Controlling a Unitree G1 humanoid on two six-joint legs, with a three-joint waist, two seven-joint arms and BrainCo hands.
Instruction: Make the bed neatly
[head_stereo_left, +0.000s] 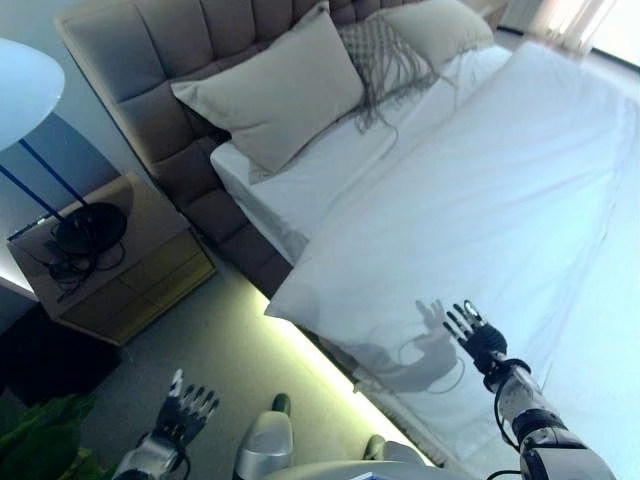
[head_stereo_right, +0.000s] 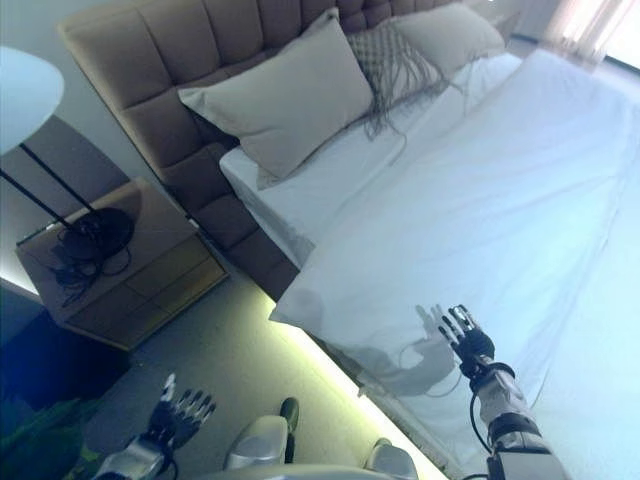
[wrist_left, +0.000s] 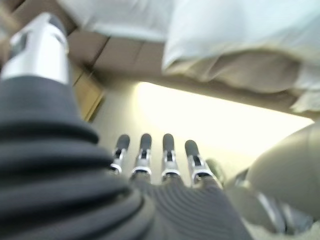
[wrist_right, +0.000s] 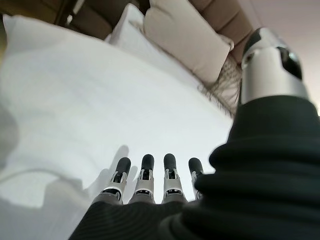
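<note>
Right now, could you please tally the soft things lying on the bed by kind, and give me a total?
Plain beige rectangular pillows: 2
Grey fringed woven cushion between them: 1
White duvet spread over the mattress: 1
White fitted sheet showing at the head end: 1
Total: 5

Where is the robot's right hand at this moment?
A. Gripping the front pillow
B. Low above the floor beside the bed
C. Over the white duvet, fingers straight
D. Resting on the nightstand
C: the right hand is out over the white duvet, fingers straight and holding nothing.
</note>
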